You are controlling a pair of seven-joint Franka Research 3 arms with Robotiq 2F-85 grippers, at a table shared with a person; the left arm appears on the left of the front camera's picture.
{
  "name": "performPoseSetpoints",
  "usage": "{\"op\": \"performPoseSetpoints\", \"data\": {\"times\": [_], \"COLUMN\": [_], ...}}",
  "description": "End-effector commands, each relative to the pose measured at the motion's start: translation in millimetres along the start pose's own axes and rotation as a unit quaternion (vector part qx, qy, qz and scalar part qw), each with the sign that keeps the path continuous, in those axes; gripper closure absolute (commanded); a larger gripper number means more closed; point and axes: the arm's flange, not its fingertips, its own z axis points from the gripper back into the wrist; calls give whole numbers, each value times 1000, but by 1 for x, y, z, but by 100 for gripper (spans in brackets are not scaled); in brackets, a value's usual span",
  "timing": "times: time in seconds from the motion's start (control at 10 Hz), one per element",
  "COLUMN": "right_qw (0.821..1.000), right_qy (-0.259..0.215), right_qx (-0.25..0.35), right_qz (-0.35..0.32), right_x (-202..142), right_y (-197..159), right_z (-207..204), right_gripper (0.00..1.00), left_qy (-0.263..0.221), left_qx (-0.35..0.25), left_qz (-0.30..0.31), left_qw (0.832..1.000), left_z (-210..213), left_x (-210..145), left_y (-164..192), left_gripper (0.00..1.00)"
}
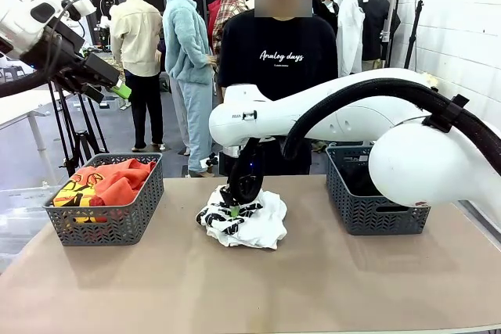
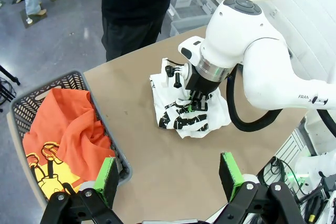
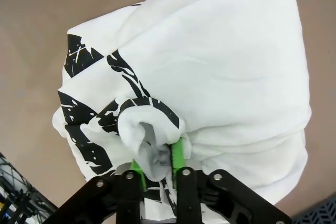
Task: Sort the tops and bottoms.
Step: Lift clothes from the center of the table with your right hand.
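A white T-shirt with black stripes (image 1: 258, 228) lies crumpled in the middle of the table. My right gripper (image 1: 233, 210) points down onto it. In the right wrist view its green pads (image 3: 177, 156) pinch a raised fold of that shirt (image 3: 226, 66), so the right gripper (image 3: 157, 163) is shut on the cloth. The left wrist view shows the same grip (image 2: 197, 103) on the shirt (image 2: 215, 119). An orange-red T-shirt with a yellow and black print (image 1: 117, 181) lies in the left basket (image 1: 109, 228). My left gripper (image 1: 117, 87) hangs high at the left, open and holding nothing (image 2: 169, 174).
A second dark grey lattice basket (image 1: 376, 213) stands at the right, partly behind my right arm; its inside looks dark. A person in a black printed T-shirt (image 1: 278, 56) stands at the far edge. Bare tabletop (image 1: 235, 295) lies in front.
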Motion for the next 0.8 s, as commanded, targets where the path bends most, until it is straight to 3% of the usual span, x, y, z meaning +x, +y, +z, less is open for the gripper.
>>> {"op": "performPoseSetpoints", "data": {"times": [0.0, 0.2, 0.4, 0.5, 0.7], "right_qw": [1000, 1000, 999, 1000, 1000], "right_qy": [18, 13, -32, -2, -2], "right_qx": [-14, -10, 11, -2, -2], "right_qz": [7, 2, -41, -2, -2], "right_x": [-5, -6, -13, -2, -2], "right_y": [0, -2, -11, -2, -2], "right_z": [0, 5, 47, 7, 7], "right_gripper": [100, 100, 100, 100, 100], "left_qy": [-5, -5, -5, -5, -5], "left_qx": [3, 3, 3, 3, 3], "left_qz": [7, 7, 7, 7, 7], "left_qw": [1000, 1000, 1000, 1000, 1000], "left_z": [0, 0, 0, 0, 0], "left_x": [0, 0, 0, 0, 0], "left_y": [-1, -1, -1, -1, -1], "left_gripper": [0, 0, 0, 0, 0]}}
